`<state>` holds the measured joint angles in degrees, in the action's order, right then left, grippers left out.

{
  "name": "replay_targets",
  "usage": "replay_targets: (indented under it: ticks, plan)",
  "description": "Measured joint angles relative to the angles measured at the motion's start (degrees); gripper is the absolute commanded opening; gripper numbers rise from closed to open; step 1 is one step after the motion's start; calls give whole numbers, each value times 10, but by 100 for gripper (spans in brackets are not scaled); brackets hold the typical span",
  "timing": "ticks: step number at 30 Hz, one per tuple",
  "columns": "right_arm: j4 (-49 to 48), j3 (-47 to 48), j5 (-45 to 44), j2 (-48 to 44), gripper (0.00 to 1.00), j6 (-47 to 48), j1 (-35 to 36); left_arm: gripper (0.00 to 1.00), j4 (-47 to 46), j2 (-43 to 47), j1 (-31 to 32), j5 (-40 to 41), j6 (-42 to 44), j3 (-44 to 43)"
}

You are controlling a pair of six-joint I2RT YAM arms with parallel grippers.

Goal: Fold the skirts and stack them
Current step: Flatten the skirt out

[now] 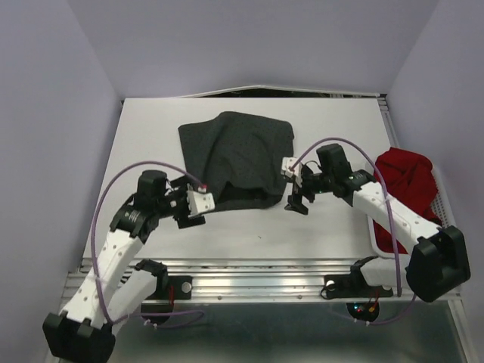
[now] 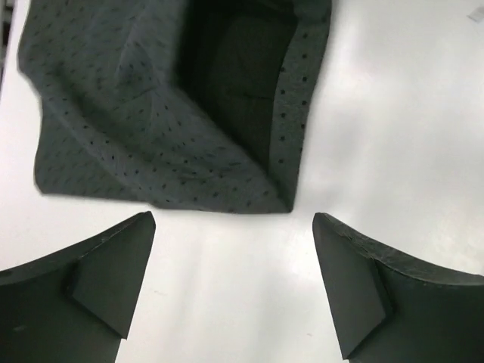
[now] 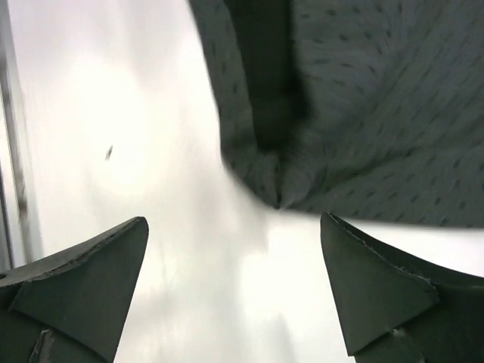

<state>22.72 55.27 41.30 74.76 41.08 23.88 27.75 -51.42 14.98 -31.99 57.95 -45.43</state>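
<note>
Left gripper (image 2: pixel 233 219) stands wide and empty, with a corner of the dotted grey skirt (image 2: pixel 151 113) flat on the counter (image 2: pixel 393 113) just ahead of it. Right gripper (image 3: pixel 233 219) is equally wide and empty, the skirt's other near corner just ahead. The red skirt (image 1: pixel 404 178) lies heaped well off to its right.

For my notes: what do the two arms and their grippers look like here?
The left arm and right arm have white links, black joints and a looping purple cable each. The left gripper and right gripper each carry two dark, wedge-shaped fingers.
</note>
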Motion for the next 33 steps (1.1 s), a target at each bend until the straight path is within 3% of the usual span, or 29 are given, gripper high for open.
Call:
replay_targets:
  ticks: [3,4,5,9,12,17,23,33]
  plan:
    - [50,-54,-43,-38,99,24,1,93,36,127,25,11,47,80]
    - [51,-53,-56,-42,94,22,-3,89,37,137,27,17,48,83]
    - [51,-49,-65,-42,90,18,-3,77,33,149,28,23,46,78]
    - [66,16,-80,-4,67,-31,-7,64,26,42,30,58,-5,8]
    - [63,81,-80,66,54,-69,-6,63,15,-89,29,73,-50,-58]
    - [68,111,-92,156,47,-126,4,63,14,-204,29,90,-108,-70]
    - [70,104,-125,172,47,-184,61,64,9,-214,38,115,-148,-66]
    - [11,30,-222,183,41,-242,92,66,-26,-219,142,199,-181,12]
